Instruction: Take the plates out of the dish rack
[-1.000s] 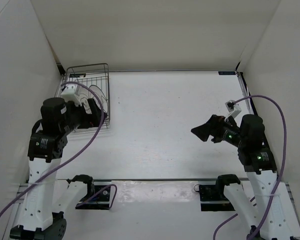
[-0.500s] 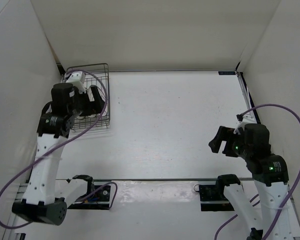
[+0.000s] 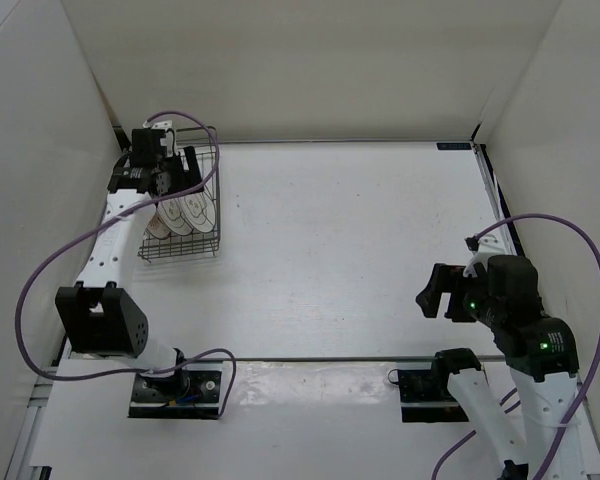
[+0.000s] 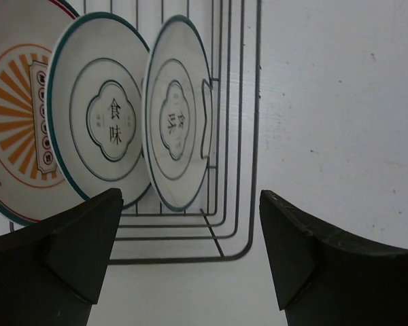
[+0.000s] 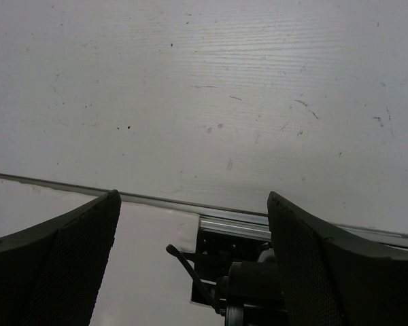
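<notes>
The dish rack (image 3: 216,215), a dark wire basket, stands at the table's far left. Three plates stand upright in it (image 3: 186,212). In the left wrist view, an orange sunburst plate (image 4: 13,129) is leftmost, then two pale plates with teal rims and a flower-like outline: one in the middle (image 4: 102,112) and one on the right (image 4: 179,122). The rack's wires (image 4: 257,136) run beside them. My left gripper (image 3: 180,172) (image 4: 190,255) is open and empty, hovering over the rack's middle, apart from the plates. My right gripper (image 3: 435,292) (image 5: 194,261) is open and empty at the near right.
White walls enclose the table on the left, back and right; the rack sits close to the left wall. A metal rail (image 5: 231,224) and an arm base mount (image 3: 450,375) lie along the near edge below my right gripper.
My left arm has stretched out and back, moving its gripper from the rack's near side to over its middle. My right gripper has drawn back toward the near right edge.
</notes>
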Controlling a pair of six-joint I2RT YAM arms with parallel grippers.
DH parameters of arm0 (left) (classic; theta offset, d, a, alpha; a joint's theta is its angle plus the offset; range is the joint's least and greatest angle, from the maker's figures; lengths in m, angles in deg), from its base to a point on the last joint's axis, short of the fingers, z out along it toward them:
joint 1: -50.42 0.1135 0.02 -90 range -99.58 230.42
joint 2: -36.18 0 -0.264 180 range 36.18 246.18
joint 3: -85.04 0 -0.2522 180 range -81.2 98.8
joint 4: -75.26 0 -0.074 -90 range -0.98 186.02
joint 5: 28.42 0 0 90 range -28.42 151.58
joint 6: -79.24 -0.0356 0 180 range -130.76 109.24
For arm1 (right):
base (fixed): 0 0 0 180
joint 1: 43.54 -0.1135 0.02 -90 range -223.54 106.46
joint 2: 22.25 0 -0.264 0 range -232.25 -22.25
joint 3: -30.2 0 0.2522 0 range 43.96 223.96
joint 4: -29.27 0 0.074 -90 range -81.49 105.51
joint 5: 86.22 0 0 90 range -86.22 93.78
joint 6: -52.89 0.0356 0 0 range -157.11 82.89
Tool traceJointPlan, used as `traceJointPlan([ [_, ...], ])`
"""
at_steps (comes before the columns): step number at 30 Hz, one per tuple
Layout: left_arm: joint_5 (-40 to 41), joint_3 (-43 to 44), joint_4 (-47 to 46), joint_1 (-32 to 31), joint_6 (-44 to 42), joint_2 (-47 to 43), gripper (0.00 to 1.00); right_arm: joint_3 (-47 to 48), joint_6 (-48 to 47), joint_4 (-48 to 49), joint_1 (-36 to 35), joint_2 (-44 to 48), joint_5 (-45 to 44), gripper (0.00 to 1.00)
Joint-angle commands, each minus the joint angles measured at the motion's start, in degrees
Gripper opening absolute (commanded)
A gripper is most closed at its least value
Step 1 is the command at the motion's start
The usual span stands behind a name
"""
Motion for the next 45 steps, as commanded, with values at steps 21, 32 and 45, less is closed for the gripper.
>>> traceJointPlan([
  [21, 6.7, 11.51, -2.99, 1.29, -2.92, 18.96, 0.66, 0.43, -2.45, 0.71, -0.57, 1.21, 0.45, 0.9],
  [32, 9.07, 13.79, -1.41, 1.29, -4.94, 18.97, 0.39, 0.25, -2.28, 0.8, -0.66, 1.21, 0.45, 0.9],
  [45, 11.53, 16.07, 0.52, 1.21, -5.12, 20.89, 0.09, -0.28, -1.84, 1.15, -0.74, 1.39, 0.89, 0.9],
])
